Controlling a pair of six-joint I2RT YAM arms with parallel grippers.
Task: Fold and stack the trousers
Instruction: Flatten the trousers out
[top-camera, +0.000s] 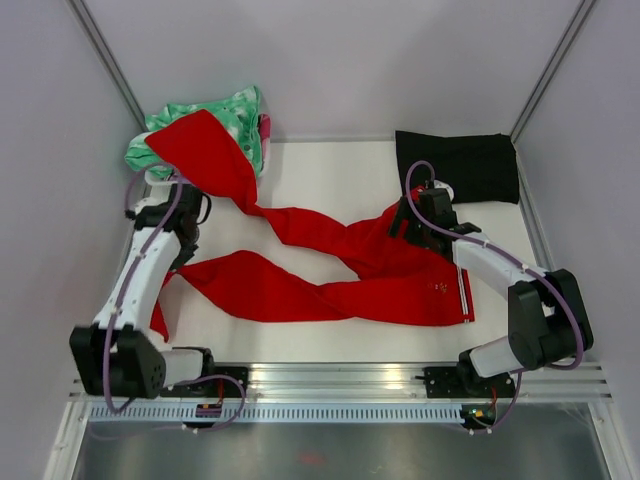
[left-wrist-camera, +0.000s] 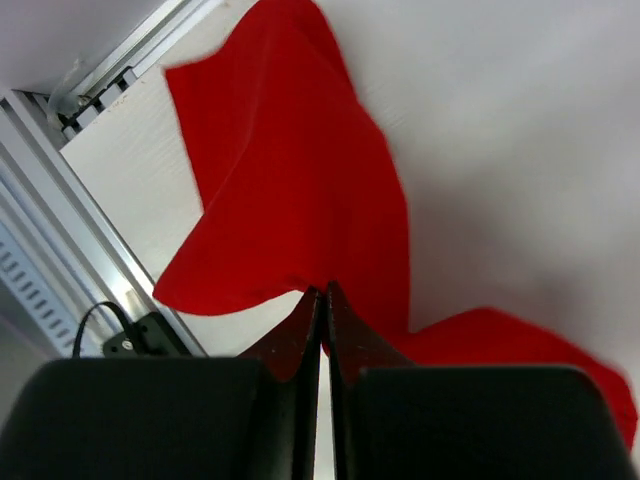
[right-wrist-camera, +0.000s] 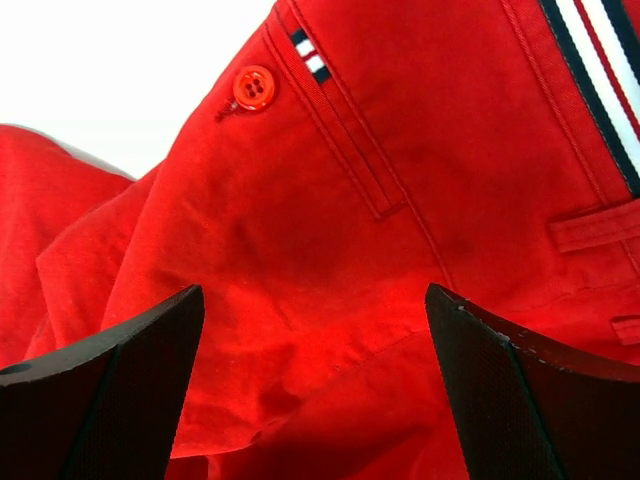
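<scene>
The red trousers (top-camera: 330, 270) lie spread across the white table, waistband (top-camera: 466, 295) at the right. One leg runs up to the back left, the other to the left near my left arm. My left gripper (top-camera: 183, 258) is shut, its tips (left-wrist-camera: 322, 292) pinched at the edge of the nearer leg's end (left-wrist-camera: 290, 180). My right gripper (top-camera: 405, 228) hangs open just above the seat of the trousers (right-wrist-camera: 330, 230), fingers (right-wrist-camera: 130, 370) wide on either side, with a red button (right-wrist-camera: 253, 88) and the striped trim (right-wrist-camera: 600, 60) beyond them.
A green-and-white mottled garment (top-camera: 235, 115) lies bunched at the back left, partly under the far trouser leg. A black folded cloth (top-camera: 460, 165) lies at the back right. The aluminium rail (top-camera: 330, 380) runs along the near edge, and grey walls close in both sides.
</scene>
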